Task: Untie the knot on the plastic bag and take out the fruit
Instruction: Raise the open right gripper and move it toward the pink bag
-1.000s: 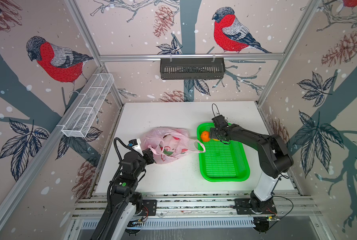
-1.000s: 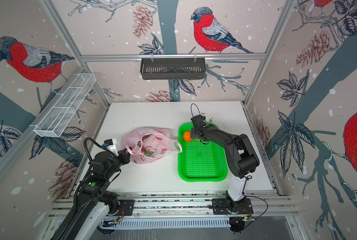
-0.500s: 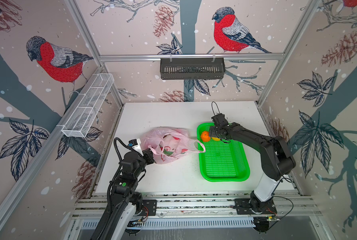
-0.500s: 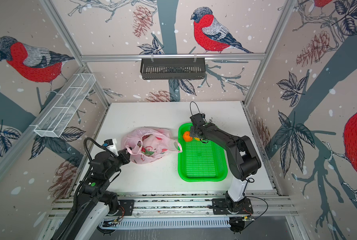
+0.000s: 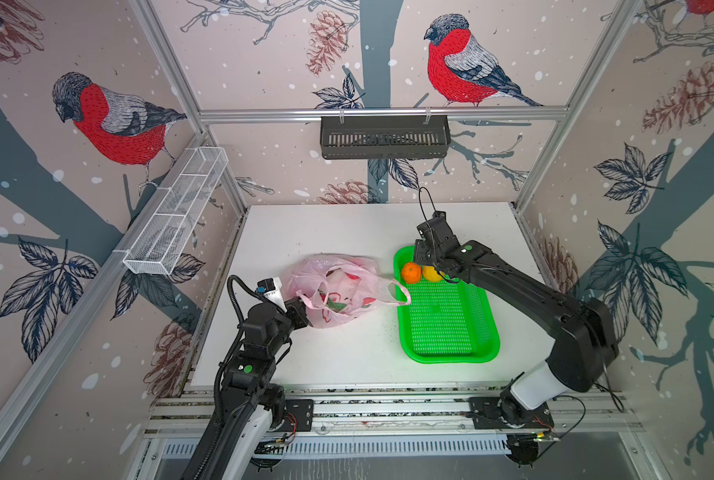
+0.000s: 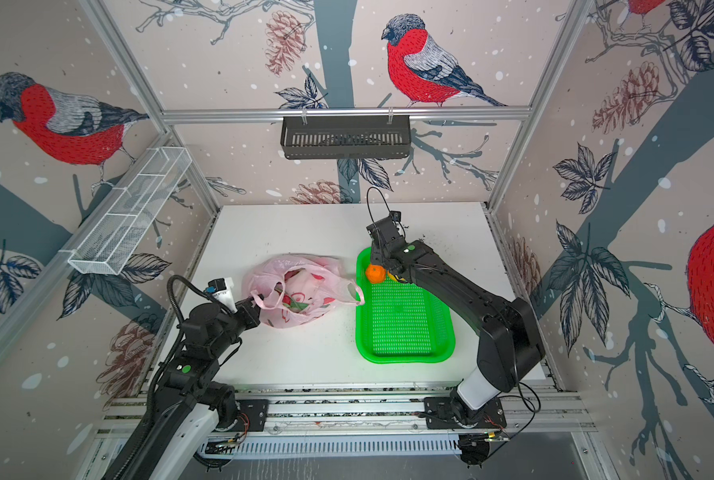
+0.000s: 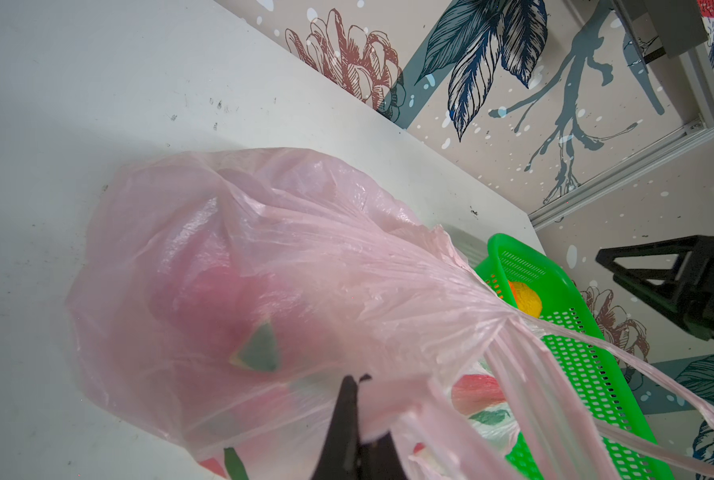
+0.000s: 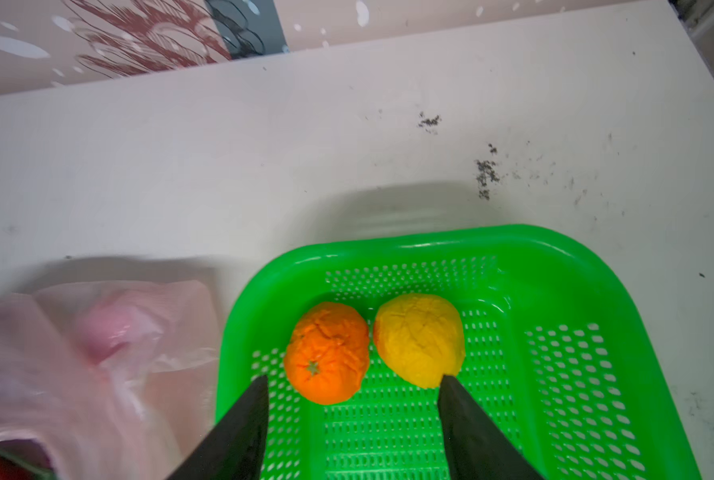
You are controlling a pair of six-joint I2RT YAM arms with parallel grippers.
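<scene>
My left gripper [image 7: 354, 384] pinches the plastic bag [image 5: 338, 286] at its rim. My right gripper [image 8: 353, 380] hangs spread and empty over the orange [image 8: 326, 353] and yellow citrus [image 8: 419, 338] in the green tray [image 8: 596, 291]. I'd lift straight up — no nudging them — then reach into the bag for the dragon fruit [image 7: 230, 307].

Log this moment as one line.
left gripper: shut on plastic bag | right gripper: open over green tray | in tray: orange, yellow citrus | in bag: red fruit
</scene>
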